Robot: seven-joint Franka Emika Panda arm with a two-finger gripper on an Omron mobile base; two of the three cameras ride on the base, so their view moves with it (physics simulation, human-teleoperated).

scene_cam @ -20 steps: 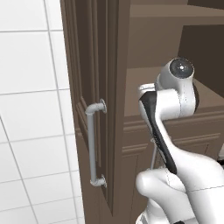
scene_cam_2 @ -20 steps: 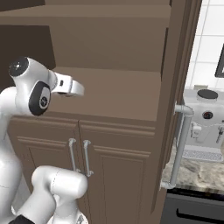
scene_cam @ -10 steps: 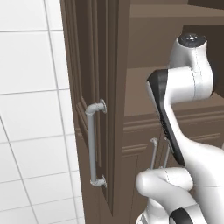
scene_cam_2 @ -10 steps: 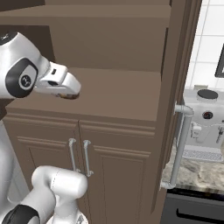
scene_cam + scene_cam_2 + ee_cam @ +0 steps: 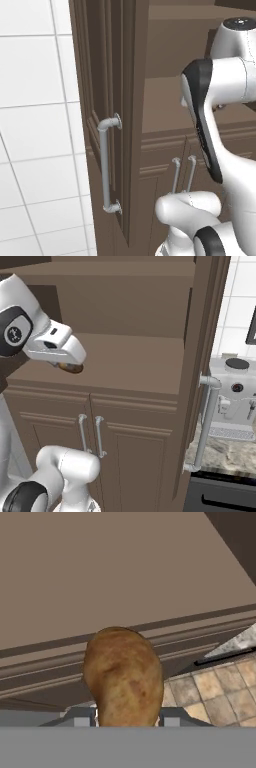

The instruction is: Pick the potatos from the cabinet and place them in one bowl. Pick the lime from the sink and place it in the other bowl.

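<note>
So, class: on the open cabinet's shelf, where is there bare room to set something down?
The brown wooden shelf lies bare from the white claw rightward to the open panelled door, and back to the rear wall. It is crowded at the left front edge, where the claw grips a golden-brown oval potato.

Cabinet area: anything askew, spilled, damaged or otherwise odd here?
Nothing stands out. The cabinet door stands open, as the job needs, and the gripper holds one potato over the shelf's front edge. The potato looks whole, nothing is spilled, and the low doors below are shut.
</note>
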